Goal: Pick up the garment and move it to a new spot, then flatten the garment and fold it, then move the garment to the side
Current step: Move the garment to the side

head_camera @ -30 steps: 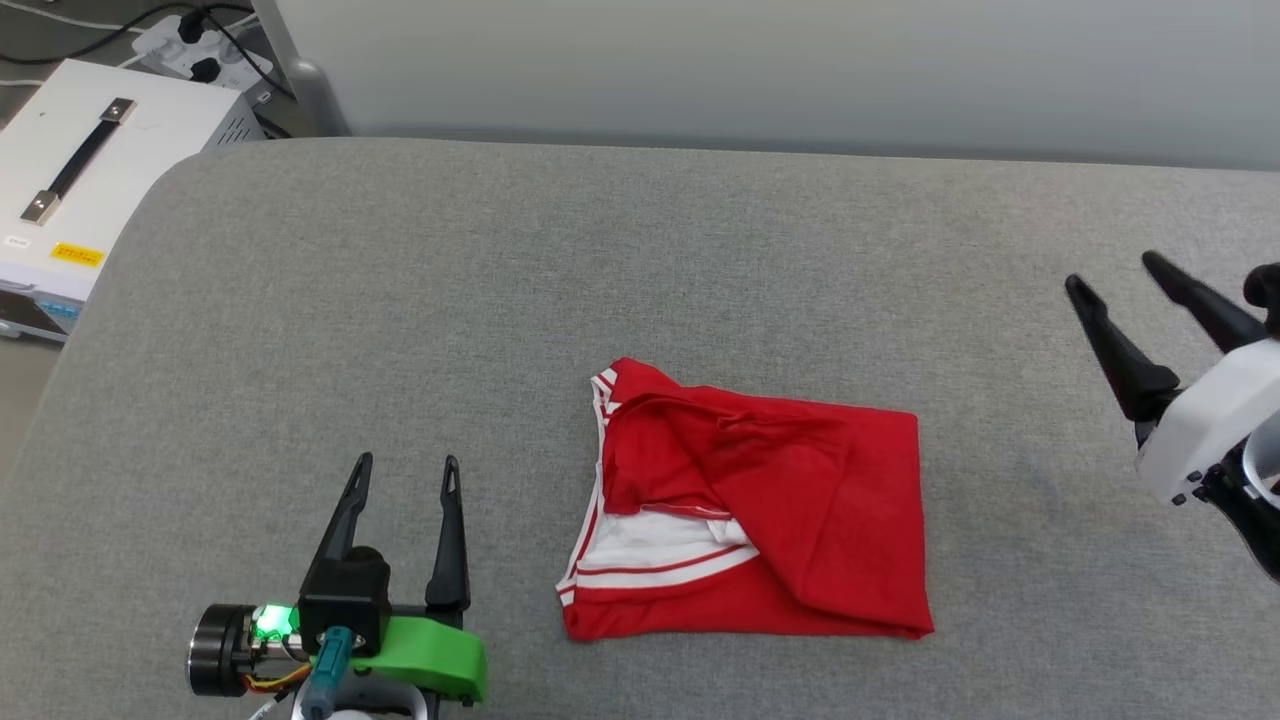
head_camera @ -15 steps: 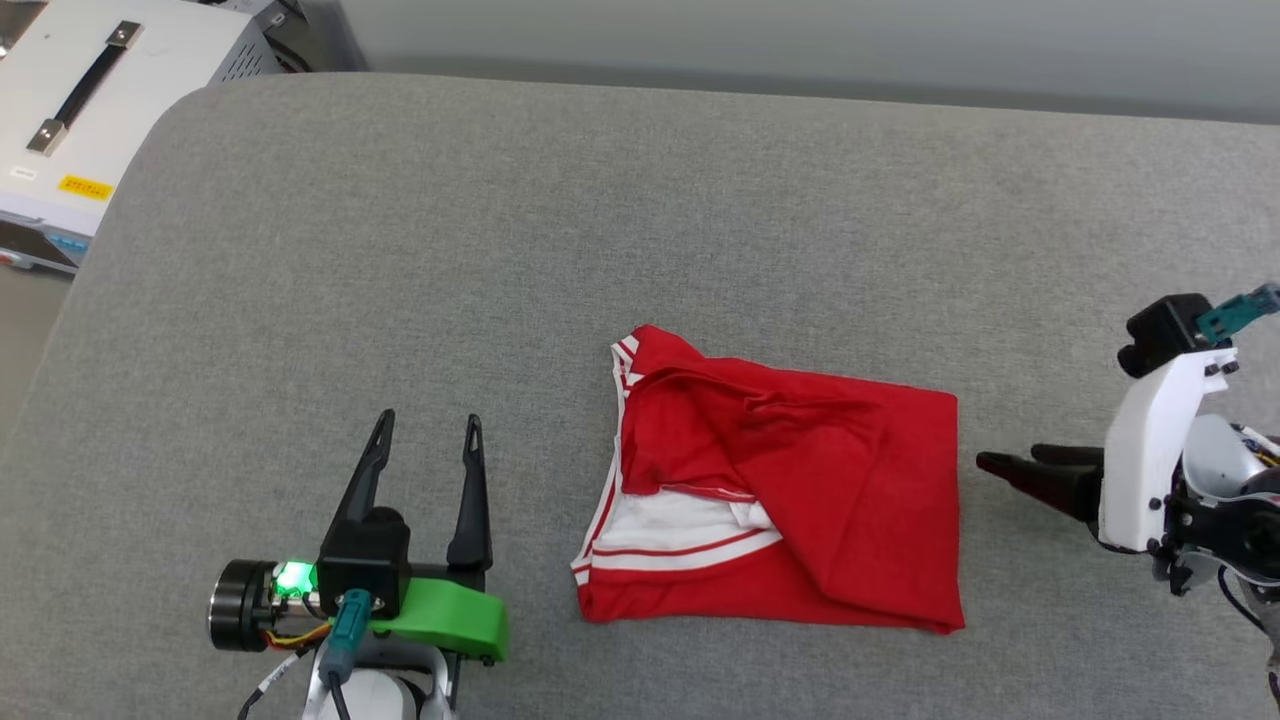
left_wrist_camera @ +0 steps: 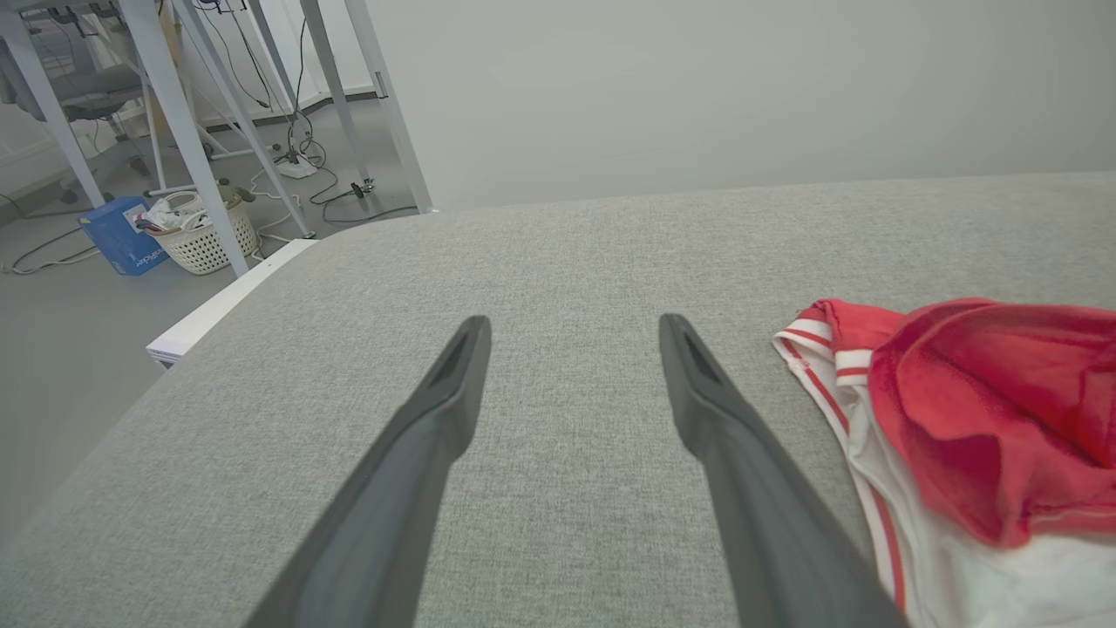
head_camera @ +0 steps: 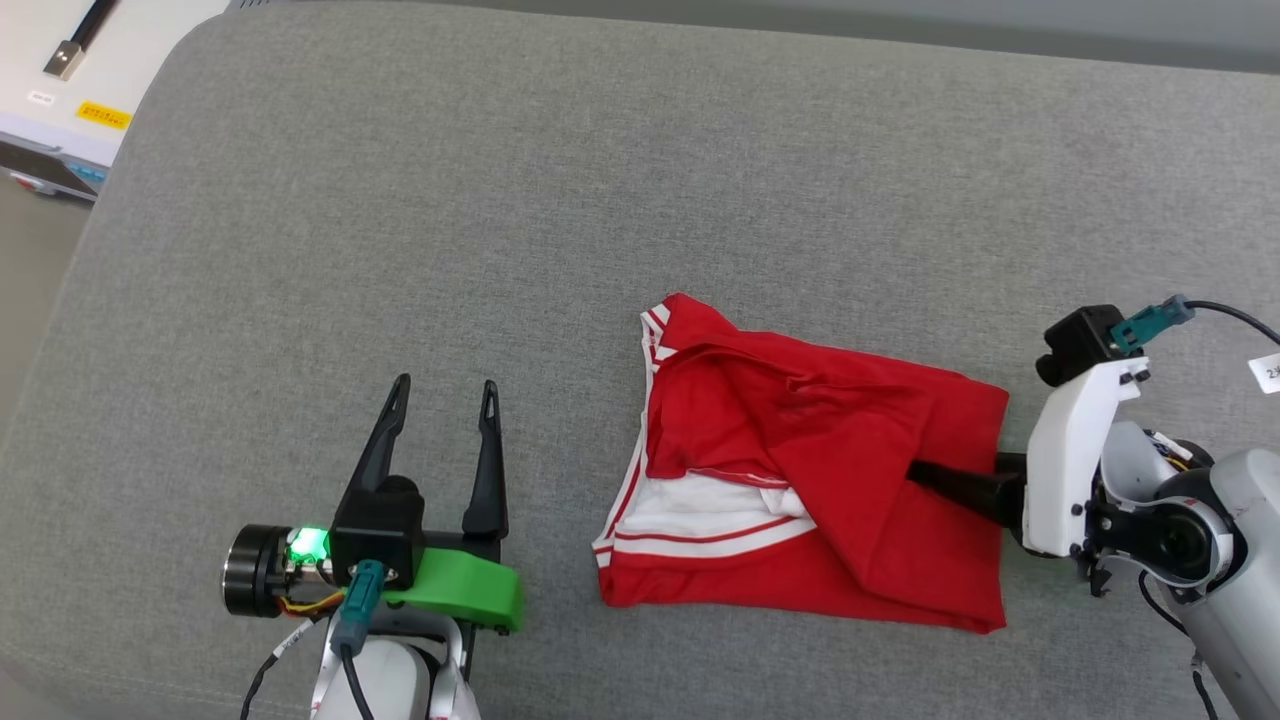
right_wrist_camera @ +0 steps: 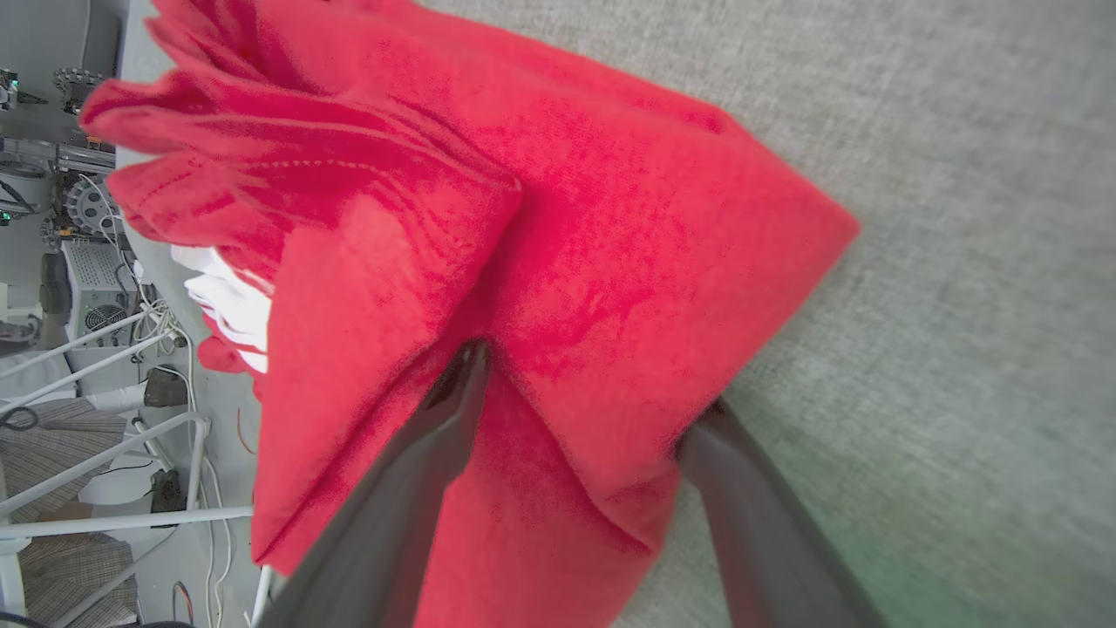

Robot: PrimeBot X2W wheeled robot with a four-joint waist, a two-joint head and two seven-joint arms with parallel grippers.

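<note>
A white tag [head_camera: 1265, 372] on a cable [head_camera: 1225, 312] seems to begin with "2". The yellow sticker [head_camera: 103, 115] on the white case [head_camera: 40, 60] is too small to read.

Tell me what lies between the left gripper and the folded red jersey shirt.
Bare grey fabric surface separates the left gripper from the red jersey shirt, per the head view.

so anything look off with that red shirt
The garment is folded askew: a white sleeve sticks out at its left edge, the top layer is rumpled, and the right gripper has open jaws astride its right edge.
</note>
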